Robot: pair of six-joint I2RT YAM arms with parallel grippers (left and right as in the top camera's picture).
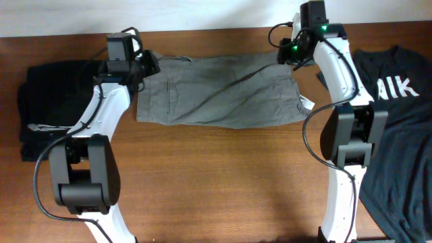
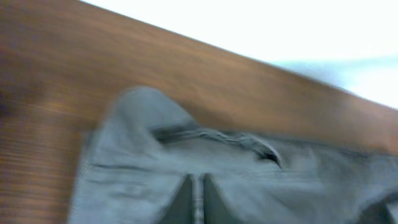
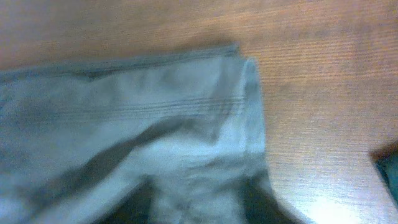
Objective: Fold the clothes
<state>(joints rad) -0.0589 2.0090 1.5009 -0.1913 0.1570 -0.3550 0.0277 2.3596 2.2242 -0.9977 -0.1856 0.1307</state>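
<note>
- Broadly, the wooden table (image 1: 223,175) carried everything, with both arms reaching toward its far edge.
- The grey-khaki shorts (image 1: 216,91) lay spread flat and wrinkled along the far edge, between the two arms.
- A dark T-shirt (image 1: 398,135) with pale lettering lay at the right edge, apart from the shorts.
- A black garment (image 1: 47,101) sat bunched at the left edge.
- The left gripper (image 1: 150,65) was at the shorts' far left corner, jaws clenched. Whether cloth was pinched could not be told.
- The right gripper (image 1: 291,57) was over the far right corner. Its jaws were partly open.
- A small white label (image 1: 307,103) poked out at the shorts' right side.
</note>
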